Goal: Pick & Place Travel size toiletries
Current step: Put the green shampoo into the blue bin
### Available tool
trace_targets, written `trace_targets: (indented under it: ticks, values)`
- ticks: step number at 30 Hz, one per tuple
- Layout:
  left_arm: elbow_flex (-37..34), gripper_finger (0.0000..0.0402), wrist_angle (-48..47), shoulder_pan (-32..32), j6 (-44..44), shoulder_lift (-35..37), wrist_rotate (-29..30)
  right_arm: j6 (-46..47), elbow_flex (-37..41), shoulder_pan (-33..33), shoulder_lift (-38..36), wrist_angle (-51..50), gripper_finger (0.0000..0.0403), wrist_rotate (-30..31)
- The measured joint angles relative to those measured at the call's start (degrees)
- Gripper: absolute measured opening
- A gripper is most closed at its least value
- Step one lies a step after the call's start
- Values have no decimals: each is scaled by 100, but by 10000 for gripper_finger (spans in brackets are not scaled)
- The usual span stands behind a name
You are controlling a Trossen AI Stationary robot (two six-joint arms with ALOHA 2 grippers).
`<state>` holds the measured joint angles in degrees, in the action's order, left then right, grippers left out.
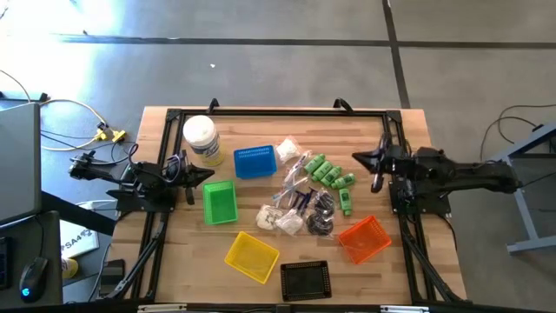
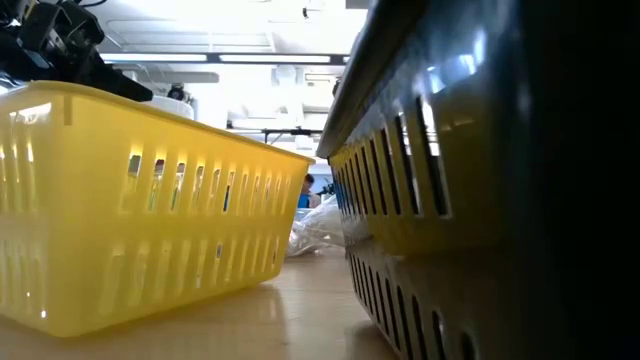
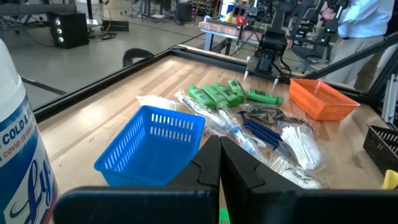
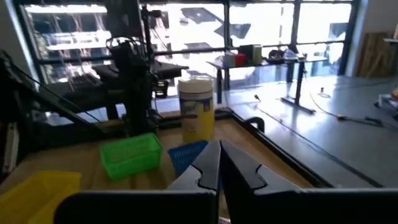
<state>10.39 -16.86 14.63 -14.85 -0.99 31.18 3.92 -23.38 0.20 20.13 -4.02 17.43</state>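
Many small items lie jumbled together mid-counter, and that crowding is the main hazard: the travel size toiletries (image 1: 308, 193) overlap, so a gripper coming down on one piece could well drag a neighbour along or pinch two at once. The clear sachets look slippery and flat, likely to slide out of a pinch or refuse to lift off the wood; the little green bottles (image 1: 328, 173) are rounded and may roll if nudged. Five mesh baskets ring the pile closely, the blue basket (image 1: 255, 161) and orange basket (image 1: 364, 239) nearest, so a careless approach could knock one aside.

Within the heap sit bright green bottles in a cluster, clear sachets holding thin sticks, white packets and some dark pieces.

The left arm waits at the counter's side while the right arm is moving: the left gripper (image 1: 201, 176) and right gripper (image 1: 363, 159) are each fully closed, holding nothing.
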Motion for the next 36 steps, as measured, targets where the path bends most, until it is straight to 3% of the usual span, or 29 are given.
trace_targets:
  ticks: [5,10,16,22,26,33,36]
  values:
    - [0,0,0,0,0,0,0,323,-1203,-179,450,-2312,3,202]
    - [0,0,0,0,0,0,0,886,-1895,-650,1229,-3755,3,-18]
    - [0,0,0,0,2,0,-2,695,-2063,-1590,2478,-4285,3,-900]
    - [0,0,-7,0,2,0,-4,-975,-2063,-2454,3557,-4240,17,-873]
    - [0,0,-157,0,2,0,-24,-1589,-2063,-2777,4028,-4134,63,-943]
    - [0,0,-219,0,2,1,-22,-2683,-2063,-2893,4350,-4251,192,-1686]
    - [0,0,-219,0,2,2,-22,-2905,-2060,-2782,4453,-4276,228,-2152]
